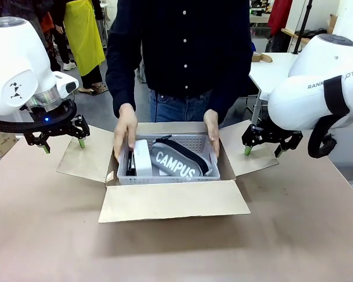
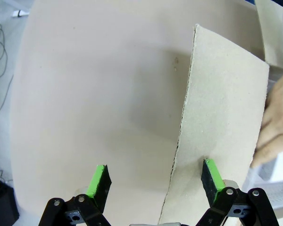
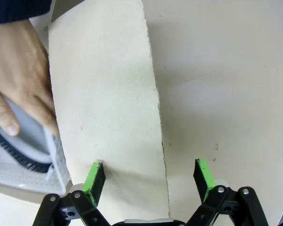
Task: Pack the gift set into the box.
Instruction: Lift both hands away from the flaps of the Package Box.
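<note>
The box point(image 1: 173, 200) stood open at the middle of the table point(image 1: 294, 235), with all four flaps folded outward. The grey basket point(image 1: 170, 176) sat inside the opening with its rim above the flaps; whether it rested on the bottom could not be determined. Within the basket, the white carton point(image 1: 142, 157) lay at the end nearer the robot's left. The pouch point(image 1: 176, 164), lettered "CAMPUS", lay beside the carton, and the black strap point(image 1: 191, 154) ran over the pouch. A person at the far side grasped the basket at both ends, with one hand point(image 1: 125, 129) at the carton end and the other hand point(image 1: 212, 126) at the opposite end. The left gripper point(image 1: 63, 145) hovered over the outer edge of the left side flap point(image 2: 221, 117), jaws spread wide and holding nothing; in the left wrist view one pad was over the flap and the other over bare table. The right gripper point(image 1: 262, 151) hovered likewise over the outer edge of the right side flap point(image 3: 104, 94), jaws spread and unloaded, straddling that edge. Neither gripper was seen touching the cardboard.
</note>
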{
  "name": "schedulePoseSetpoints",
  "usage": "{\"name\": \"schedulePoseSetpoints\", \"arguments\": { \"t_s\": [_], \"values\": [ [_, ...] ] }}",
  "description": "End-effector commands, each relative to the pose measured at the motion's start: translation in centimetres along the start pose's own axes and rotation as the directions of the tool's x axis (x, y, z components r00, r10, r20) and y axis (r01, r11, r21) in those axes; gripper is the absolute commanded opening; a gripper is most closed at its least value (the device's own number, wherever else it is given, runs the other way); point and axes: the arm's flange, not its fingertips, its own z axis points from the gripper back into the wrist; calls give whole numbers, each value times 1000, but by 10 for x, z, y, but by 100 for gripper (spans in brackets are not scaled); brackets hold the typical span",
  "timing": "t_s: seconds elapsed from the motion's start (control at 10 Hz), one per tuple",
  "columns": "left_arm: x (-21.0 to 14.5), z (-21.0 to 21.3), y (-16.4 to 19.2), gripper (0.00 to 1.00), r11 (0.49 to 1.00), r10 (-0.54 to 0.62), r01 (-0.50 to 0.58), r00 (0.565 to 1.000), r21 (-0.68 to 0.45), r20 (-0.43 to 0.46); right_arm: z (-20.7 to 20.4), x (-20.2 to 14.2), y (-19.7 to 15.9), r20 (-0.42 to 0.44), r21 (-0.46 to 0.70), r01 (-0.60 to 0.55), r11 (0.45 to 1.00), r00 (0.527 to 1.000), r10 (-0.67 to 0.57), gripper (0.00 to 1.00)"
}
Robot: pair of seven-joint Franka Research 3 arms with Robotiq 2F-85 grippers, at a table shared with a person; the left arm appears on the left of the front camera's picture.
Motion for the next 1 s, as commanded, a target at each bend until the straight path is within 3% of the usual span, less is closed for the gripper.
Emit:
{"name": "schedulePoseSetpoints", "arguments": {
  "t_s": [0.0, 0.7, 0.8, 0.9],
  "values": [
    [0, 2, 0, 100, 1000, 9, -9, 1000, 19, 8, 3, 2, 1, 2, -20, 15, 1000, 1000, -15, 100],
    [0, 2, 0, 100, 1000, 9, -9, 1000, 19, 8, 3, 2, 1, 2, -20, 15, 1000, 1000, -15, 100],
    [0, 0, 0, 100, 1000, 0, 0, 1000, 0, 0, 0, 0, 0, 0, 0, 0, 1000, 1000, 0, 100],
    [10, 23, 29, 100, 988, -95, 82, 991, -133, -92, 34, -3, -17, -29, 160, -52, 986, 998, 57, 100]
  ]
}}
